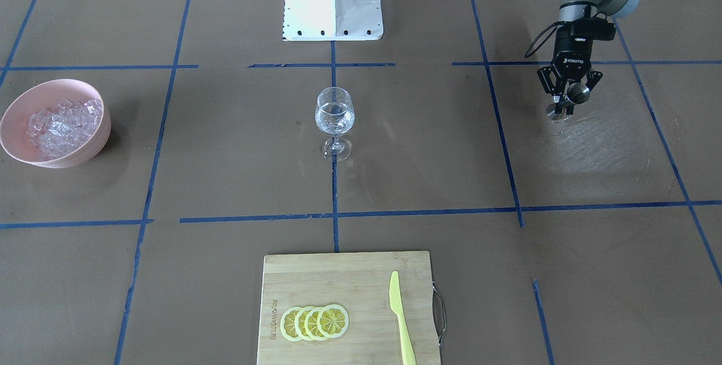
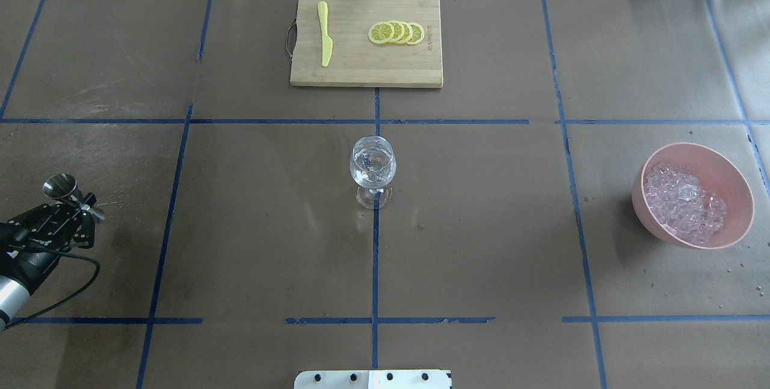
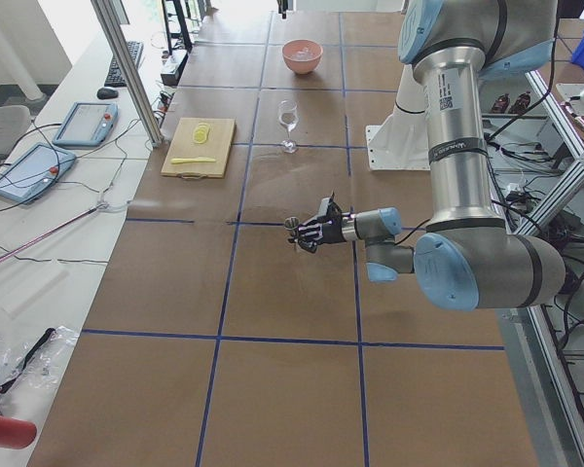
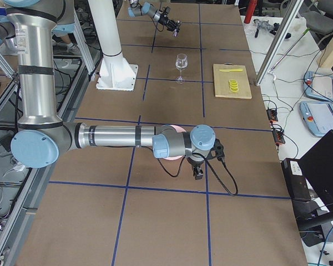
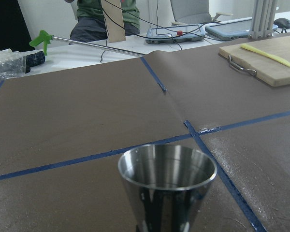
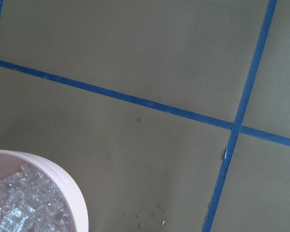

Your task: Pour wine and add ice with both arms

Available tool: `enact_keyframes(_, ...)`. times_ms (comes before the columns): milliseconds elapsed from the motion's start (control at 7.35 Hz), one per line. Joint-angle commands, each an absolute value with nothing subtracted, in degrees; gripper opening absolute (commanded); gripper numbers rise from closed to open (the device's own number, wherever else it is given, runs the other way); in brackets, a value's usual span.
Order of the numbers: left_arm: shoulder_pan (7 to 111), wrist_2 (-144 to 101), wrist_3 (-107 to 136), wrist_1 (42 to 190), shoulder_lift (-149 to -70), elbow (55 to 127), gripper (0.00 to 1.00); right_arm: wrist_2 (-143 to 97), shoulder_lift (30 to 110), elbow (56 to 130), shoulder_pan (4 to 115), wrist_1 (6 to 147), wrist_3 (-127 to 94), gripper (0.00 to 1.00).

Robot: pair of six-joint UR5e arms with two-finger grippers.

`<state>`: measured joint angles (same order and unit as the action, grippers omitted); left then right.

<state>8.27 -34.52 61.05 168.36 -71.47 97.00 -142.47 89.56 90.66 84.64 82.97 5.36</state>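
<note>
Only the right-side view clearly shows the right end effector [image 4: 198,170], hanging over the pink bowl [image 1: 84,152] of ice [image 1: 61,123] by the surface's right edge, can't tell if it's clenched. Left end effector [image 1: 566,103] grips a steel jigger [image 1: 578,93] near the left edge. Wine [image 1: 335,121] sits in the glass [image 1: 334,100] mid-surface, cutting board [image 1: 338,280] at the far edge
</note>
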Motion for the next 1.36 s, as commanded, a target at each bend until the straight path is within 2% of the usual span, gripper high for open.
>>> enact_keyframes(0,5.37,-27.45,63.89,168.40,-71.46,95.63,0.00,-142.38,89.56,90.62,84.64,83.06,5.36,1.00)
enact_keyframes(136,3.80,-25.51,67.12,168.49,-71.46,93.45,0.00,-142.38,89.56,90.62,84.64,82.97,5.36,1.00)
enact_keyframes(1225,-0.78,-20.74,71.98,168.40,-71.46,90.01,0.00,-142.38,89.56,90.70,84.64,82.97,5.36,1.00)
